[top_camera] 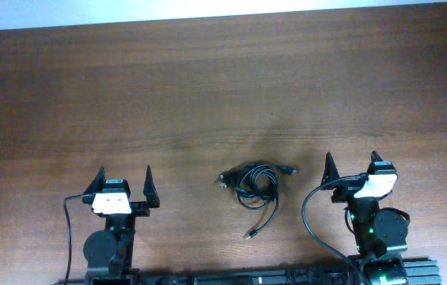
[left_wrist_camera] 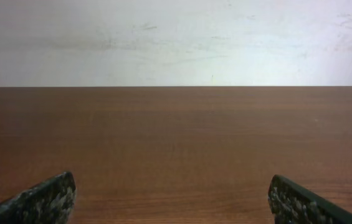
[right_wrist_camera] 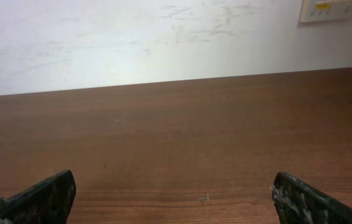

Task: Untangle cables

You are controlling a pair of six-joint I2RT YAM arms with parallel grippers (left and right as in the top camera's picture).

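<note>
The tangled bunch of thin black cables point(top_camera: 255, 184) lies on the brown wooden surface point(top_camera: 207, 87) toward the near edge, between my two arms, touching neither. The left arm's fingers point(top_camera: 149, 188) and the right arm's fingers point(top_camera: 329, 169) stand spread wide, empty. I judge untangling not yet begun; next I need one arm inward on a loose plug end.

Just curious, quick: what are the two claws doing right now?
Left gripper: open, holding nothing.
Right gripper: open, holding nothing.
</note>
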